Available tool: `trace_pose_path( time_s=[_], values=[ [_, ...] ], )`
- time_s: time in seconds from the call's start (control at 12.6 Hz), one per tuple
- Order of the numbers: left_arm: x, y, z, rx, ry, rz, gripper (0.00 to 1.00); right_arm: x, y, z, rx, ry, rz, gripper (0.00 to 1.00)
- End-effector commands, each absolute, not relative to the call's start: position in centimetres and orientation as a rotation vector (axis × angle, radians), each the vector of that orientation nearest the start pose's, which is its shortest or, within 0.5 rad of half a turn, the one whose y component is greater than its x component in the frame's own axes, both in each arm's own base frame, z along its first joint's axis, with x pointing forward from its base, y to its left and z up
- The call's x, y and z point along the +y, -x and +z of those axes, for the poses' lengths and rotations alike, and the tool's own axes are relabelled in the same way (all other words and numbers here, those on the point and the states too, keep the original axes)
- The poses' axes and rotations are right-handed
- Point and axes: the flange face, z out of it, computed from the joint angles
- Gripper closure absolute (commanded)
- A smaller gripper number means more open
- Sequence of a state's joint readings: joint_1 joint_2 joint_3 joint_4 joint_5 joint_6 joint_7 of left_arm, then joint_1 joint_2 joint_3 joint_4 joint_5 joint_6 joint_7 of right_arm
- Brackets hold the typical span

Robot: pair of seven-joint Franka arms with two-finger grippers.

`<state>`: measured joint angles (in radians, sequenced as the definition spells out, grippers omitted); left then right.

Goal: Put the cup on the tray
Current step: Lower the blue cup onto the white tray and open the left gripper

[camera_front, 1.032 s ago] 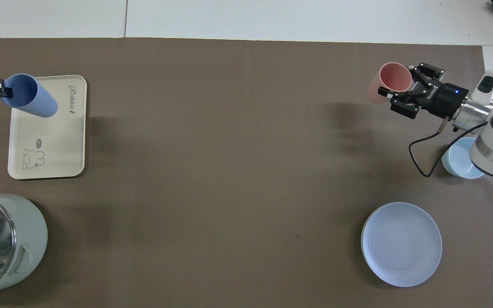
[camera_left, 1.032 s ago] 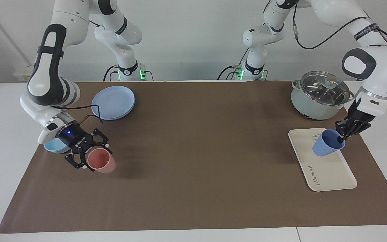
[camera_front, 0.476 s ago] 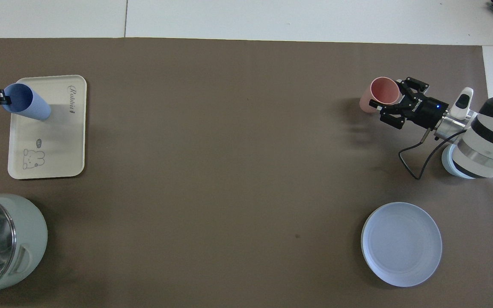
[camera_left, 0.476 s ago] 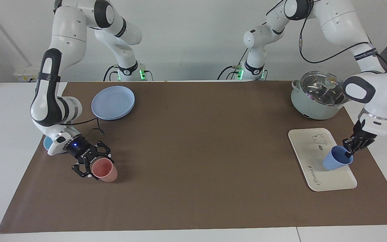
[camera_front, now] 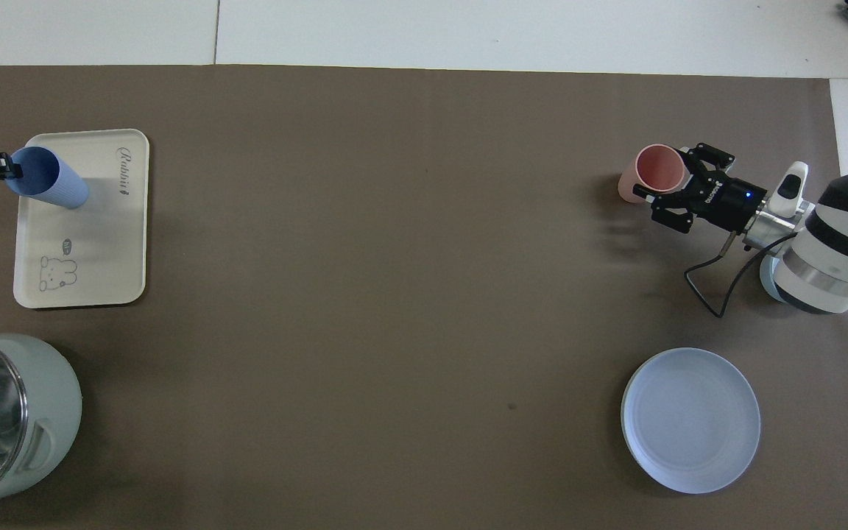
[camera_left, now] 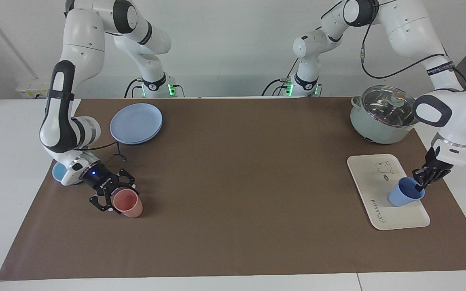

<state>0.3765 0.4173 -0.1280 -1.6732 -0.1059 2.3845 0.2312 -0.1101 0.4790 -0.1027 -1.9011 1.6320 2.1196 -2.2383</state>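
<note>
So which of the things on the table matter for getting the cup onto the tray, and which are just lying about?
Part of the job:
- blue cup, on the tray
- tray
- left gripper at the cup's rim

Lying about:
- pink cup, with the right gripper at it
- blue plate
- lidded pot
- light-blue bowl

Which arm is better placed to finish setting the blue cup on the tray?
The left arm. Its claw is at the rim of the blue cup, which sits on the tray. The right claw is at the pink cup, at the table's other end.

both arms lowered, end effectors low
</note>
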Motion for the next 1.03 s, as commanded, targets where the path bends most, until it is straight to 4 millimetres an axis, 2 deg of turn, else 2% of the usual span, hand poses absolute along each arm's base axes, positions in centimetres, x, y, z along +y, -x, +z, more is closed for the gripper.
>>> trace_pose_path(
  time_s=[0.0, 0.08, 0.24, 0.4, 0.56, 0.63, 0.71, 0.79, 0.95],
  values=[
    [18.3, -67.5, 41.0, -0.151, 3.145, -0.519, 0.13, -8.4, -62.5, 27.1, -0.938, 1.978, -1.375, 0.00],
    [18.0, -67.4, 41.1, -0.141, 3.161, -0.461, 0.04, -8.5, -62.5, 27.4, -0.938, 1.958, -1.381, 0.00],
    [16.5, -68.0, 43.7, -0.120, 3.199, -0.372, 0.03, -8.7, -62.6, 29.3, -0.943, 1.923, -1.413, 0.00],
    [13.0, -68.7, 47.3, -0.130, 3.237, -0.265, 0.02, -9.0, -62.6, 31.8, -0.938, 1.908, -1.440, 0.00],
    [8.0, -68.9, 49.9, -0.050, 3.183, -0.174, 0.00, -8.9, -62.5, 36.9, -0.880, 1.937, -1.417, 0.00],
    [4.7, -68.9, 51.0, 0.005, 3.125, -0.139, 0.00, -8.9, -62.3, 39.1, -0.845, 1.997, -1.362, 0.00],
    [1.1, -68.6, 51.5, 0.040, 3.103, -0.106, 0.00, -8.6, -62.1, 41.7, -0.822, 2.068, -1.300, 0.00],
    [-1.7, -68.1, 51.9, 0.072, 3.100, -0.072, 0.00, -7.6, -61.9, 43.7, -0.814, 2.132, -1.228, 0.00],
    [-6.1, -66.1, 54.7, 0.160, 3.095, -0.051, 0.00, -7.2, -61.6, 45.1, -0.794, 2.286, -1.099, 0.00]
  ],
)
